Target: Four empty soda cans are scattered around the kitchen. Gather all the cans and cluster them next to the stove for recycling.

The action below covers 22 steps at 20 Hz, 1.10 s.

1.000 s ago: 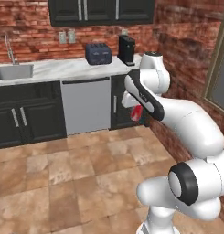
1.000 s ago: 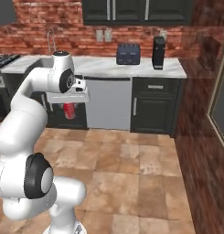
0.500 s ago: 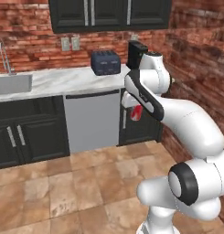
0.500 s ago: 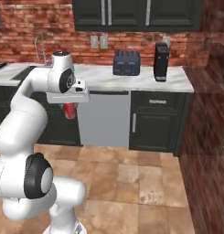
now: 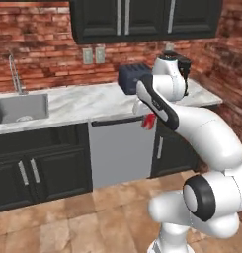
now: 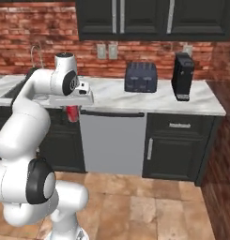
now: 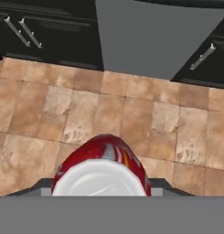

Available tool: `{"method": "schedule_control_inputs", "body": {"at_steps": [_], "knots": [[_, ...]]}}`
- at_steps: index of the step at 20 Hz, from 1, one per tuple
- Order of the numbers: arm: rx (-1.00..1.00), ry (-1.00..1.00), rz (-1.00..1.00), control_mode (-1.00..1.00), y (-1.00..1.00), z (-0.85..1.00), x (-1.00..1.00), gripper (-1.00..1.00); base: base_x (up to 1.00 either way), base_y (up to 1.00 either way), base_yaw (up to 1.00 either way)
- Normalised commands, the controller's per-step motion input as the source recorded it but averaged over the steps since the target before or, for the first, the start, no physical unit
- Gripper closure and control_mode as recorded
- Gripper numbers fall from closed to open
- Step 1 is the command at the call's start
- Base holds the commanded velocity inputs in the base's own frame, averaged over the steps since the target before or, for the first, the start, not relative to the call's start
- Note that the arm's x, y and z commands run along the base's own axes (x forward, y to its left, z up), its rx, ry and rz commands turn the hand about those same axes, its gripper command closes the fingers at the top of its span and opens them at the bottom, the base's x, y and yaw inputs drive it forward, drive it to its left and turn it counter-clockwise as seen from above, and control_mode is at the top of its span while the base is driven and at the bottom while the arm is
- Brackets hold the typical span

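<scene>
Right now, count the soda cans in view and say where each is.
1. A red soda can hangs in the gripper, above the tile floor in front of the dishwasher. Others may be out of frame.

Even soft rendered light, faint shadows, no glare, slightly blurry views

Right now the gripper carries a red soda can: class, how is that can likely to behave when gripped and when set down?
The red soda can is a thin-looking cylinder, so it probably dents if the gripper squeezes hard. Its glossy side may be slippery. It hangs over the tile floor, so a slip would likely send it rolling.
</scene>
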Motion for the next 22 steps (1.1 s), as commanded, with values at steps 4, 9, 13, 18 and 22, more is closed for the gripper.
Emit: {"method": "schedule_control_inputs", "body": {"at_steps": [4, 9, 13, 18, 22], "knots": [[0.0, 0.0, 0.0, 1.0, 0.0, 0.0, 0.0, 1.0, 0.91, 1.0, 0.0], [0.0, 0.0, 0.0, 1.0, 0.0, 0.0, 0.0, 1.0, 0.65, 1.0, 0.0], [0.0, 0.0, 0.0, 1.0, 0.0, 0.0, 0.0, 1.0, 0.49, 1.0, 0.0], [0.0, 0.0, 0.0, 1.0, 0.0, 0.0, 0.0, 1.0, 0.11, 1.0, 0.0], [0.0, 0.0, 0.0, 1.0, 0.0, 0.0, 0.0, 1.0, 0.01, 1.0, 0.0]]}}
